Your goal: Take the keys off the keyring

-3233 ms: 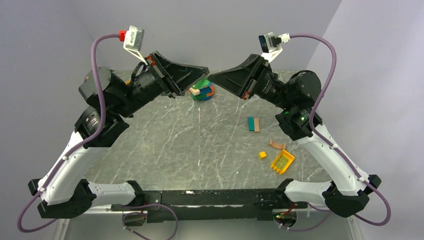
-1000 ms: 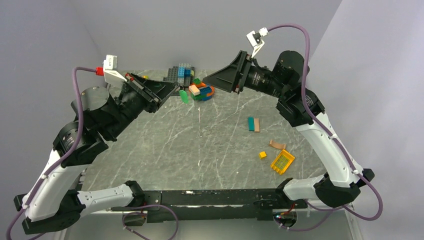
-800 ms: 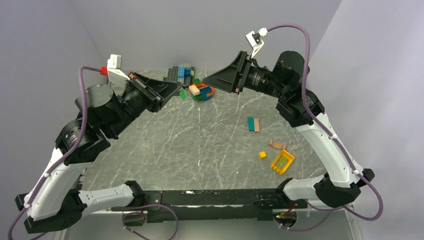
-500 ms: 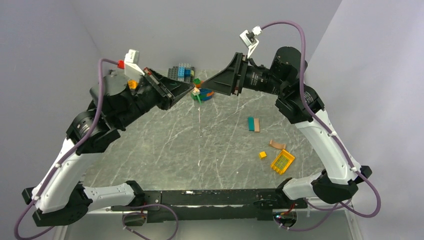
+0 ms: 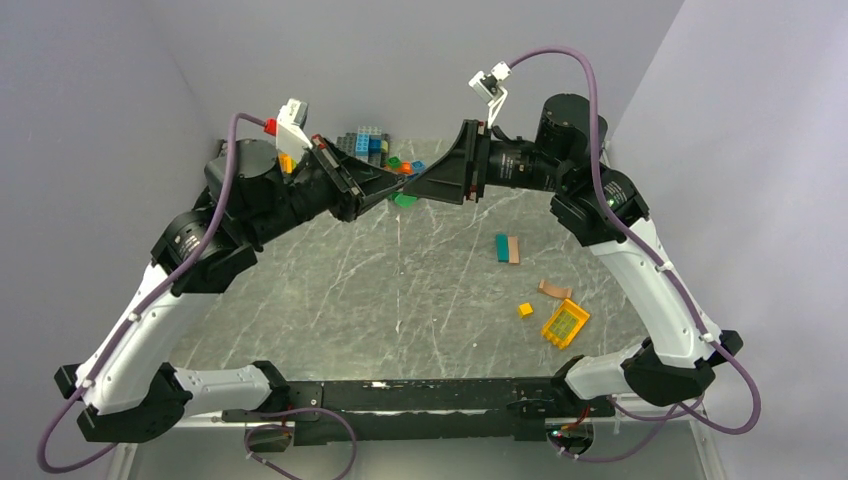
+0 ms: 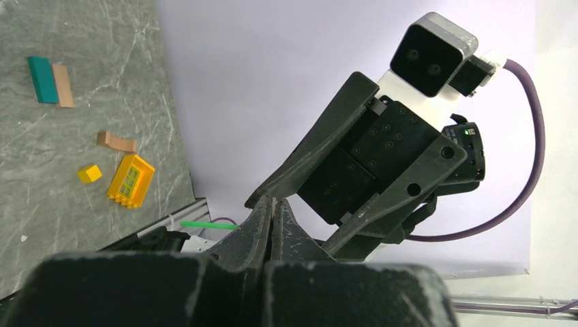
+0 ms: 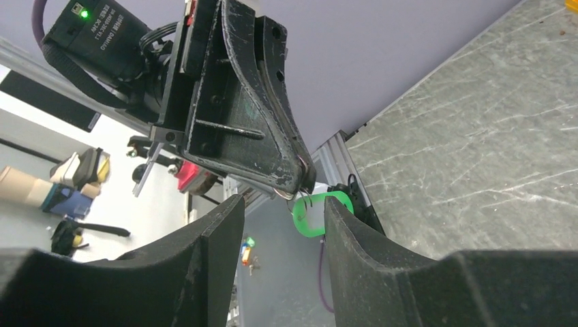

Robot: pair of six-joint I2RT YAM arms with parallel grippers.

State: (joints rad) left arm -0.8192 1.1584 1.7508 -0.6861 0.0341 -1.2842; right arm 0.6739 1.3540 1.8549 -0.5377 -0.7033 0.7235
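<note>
Dangling from the keyring (image 7: 300,195) that the left gripper (image 7: 303,184) pinches with its fingers pressed together, the green tag (image 7: 319,214) hangs in the air above the far part of the table (image 5: 400,290), probably so the ring is steadied for pulling. Flanking the tag, the right gripper (image 7: 281,212) stands spread and grips nothing yet. Open air below leaves room, but the back wall (image 5: 400,60) and a pile of blocks (image 5: 366,146) are near.

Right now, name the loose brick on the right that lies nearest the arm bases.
The large yellow brick: it lies nearer the bases than the small cube and brown piece beside it; the teal brick and tan brick sit farther back.
</note>
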